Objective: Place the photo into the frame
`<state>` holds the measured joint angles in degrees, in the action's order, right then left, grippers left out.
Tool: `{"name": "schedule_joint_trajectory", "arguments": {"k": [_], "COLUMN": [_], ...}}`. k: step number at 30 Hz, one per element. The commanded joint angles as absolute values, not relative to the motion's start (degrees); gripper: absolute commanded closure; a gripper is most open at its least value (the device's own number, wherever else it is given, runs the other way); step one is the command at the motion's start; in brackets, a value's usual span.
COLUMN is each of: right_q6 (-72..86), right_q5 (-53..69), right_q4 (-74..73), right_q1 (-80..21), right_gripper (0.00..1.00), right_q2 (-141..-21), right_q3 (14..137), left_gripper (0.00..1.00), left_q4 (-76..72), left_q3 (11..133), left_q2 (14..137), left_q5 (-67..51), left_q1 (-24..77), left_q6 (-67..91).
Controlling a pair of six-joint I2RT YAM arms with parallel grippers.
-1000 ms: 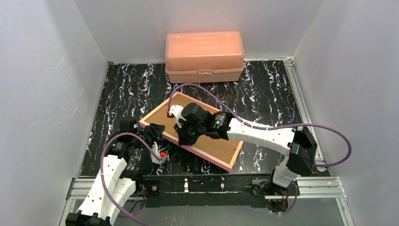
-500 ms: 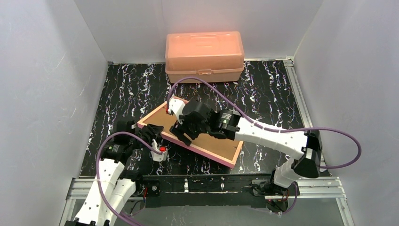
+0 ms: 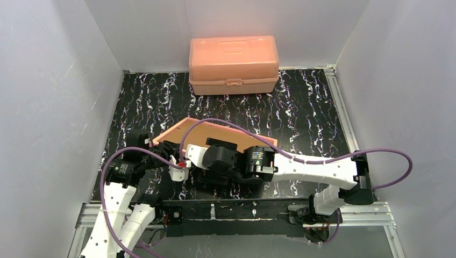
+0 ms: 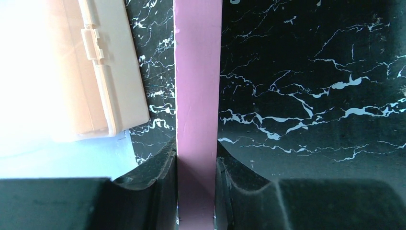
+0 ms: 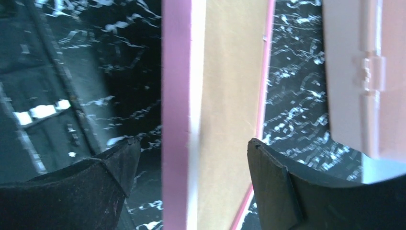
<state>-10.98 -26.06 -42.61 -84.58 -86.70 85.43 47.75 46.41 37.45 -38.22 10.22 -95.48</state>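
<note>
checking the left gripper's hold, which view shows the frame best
Left wrist: the frame shows as a pink edge pinched between the left gripper's fingers. Top external shows most of it, tilted, but the grip is unclear there. Right wrist shows its edge and brown back, not that grip.

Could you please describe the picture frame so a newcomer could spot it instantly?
Start at the black marbled table, then the salmon lidded box by the back wall. In front of it is the frame: a flat rectangle, thin pink border, brown middle, unlike the bulky box.
</note>
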Motion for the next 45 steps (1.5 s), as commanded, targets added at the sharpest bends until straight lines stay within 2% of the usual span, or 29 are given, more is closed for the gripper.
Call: {"name": "schedule_joint_trajectory", "arguments": {"k": [1, 7, 11, 13, 16, 21, 24, 25, 26, 27, 28, 30, 31, 32, 33, 40, 45], "right_q6": [-15.62, -19.12, -20.10, -20.48, -21.07, -21.43, -20.87, -20.65, -20.51, -20.36, -20.24, -19.82, -19.64, -19.46, -19.29, -15.95, -11.44], "right_q5": [-35.42, -38.71, -39.58, -40.09, -40.28, -39.64, -37.57, -36.79, -36.11, -35.51, -35.05, -34.40, -33.97, -33.07, -32.46, -25.90, -20.08], "right_q4": [-43.76, -40.24, -38.48, -37.71, -36.67, -36.11, -36.77, -37.16, -37.43, -37.66, -37.96, -38.72, -39.03, -39.36, -39.45, -42.38, -45.26], "right_q1": [-84.50, -84.64, -84.64, -84.58, -84.63, -84.62, -84.57, -84.55, -84.47, -84.50, -84.47, -84.15, -83.94, -83.54, -83.13, -76.60, -71.20], "right_gripper": [0.14, 0.32, 0.40, 0.50, 0.71, 0.90, 0.93, 0.95, 0.96, 0.97, 0.97, 0.98, 0.98, 0.99, 0.99, 0.99, 0.99], "right_q2": [-87.81, -88.41, -88.42, -88.29, -87.86, -86.96, -86.22, -86.02, -85.82, -85.67, -85.69, -85.97, -86.18, -86.36, -86.51, -89.17, -94.27], "right_q3": [85.68, 84.37, 83.76, 83.44, 82.88, 82.86, 83.86, 84.07, 84.26, 84.34, 84.55, 85.25, 85.78, 86.30, 86.91, 94.50, 103.73], "left_gripper": [1.00, 1.00, 1.00, 1.00, 1.00, 1.00, 0.93, 0.85, 0.66, 0.35, 0.28, 0.25, 0.19, 0.05, 0.02, 0.02, 0.02], "left_q4": [49.68, 50.48, 49.65, 48.08, 45.91, 43.81, 42.74, 42.56, 42.29, 41.83, 41.36, 40.90, 40.86, 40.63, 40.33, 37.89, 39.64], "left_q3": [50.32, 52.21, 53.29, 53.30, 53.53, 53.49, 52.17, 51.86, 51.53, 51.24, 50.90, 50.60, 50.42, 50.14, 49.77, 50.16, 58.39], "left_q2": [36.60, 37.05, 37.69, 37.71, 37.72, 37.44, 36.27, 35.97, 35.58, 35.16, 34.63, 33.53, 32.98, 32.04, 31.39, 28.90, 35.76], "left_q5": [-40.10, -40.03, -40.29, -40.21, -40.53, -40.91, -41.23, -41.27, -41.30, -41.35, -41.52, -42.10, -42.31, -42.48, -42.42, -40.03, -40.76], "left_q1": [10.20, 10.15, 10.20, 10.20, 10.17, 10.20, 10.20, 10.20, 10.20, 10.17, 10.19, 10.20, 10.20, 10.17, 10.19, 10.20, 10.20], "left_q6": [-92.99, -90.46, -87.14, -84.75, -80.67, -76.82, -76.14, -76.17, -76.13, -75.99, -75.86, -75.93, -76.47, -76.84, -76.79, -69.63, -54.44]}}
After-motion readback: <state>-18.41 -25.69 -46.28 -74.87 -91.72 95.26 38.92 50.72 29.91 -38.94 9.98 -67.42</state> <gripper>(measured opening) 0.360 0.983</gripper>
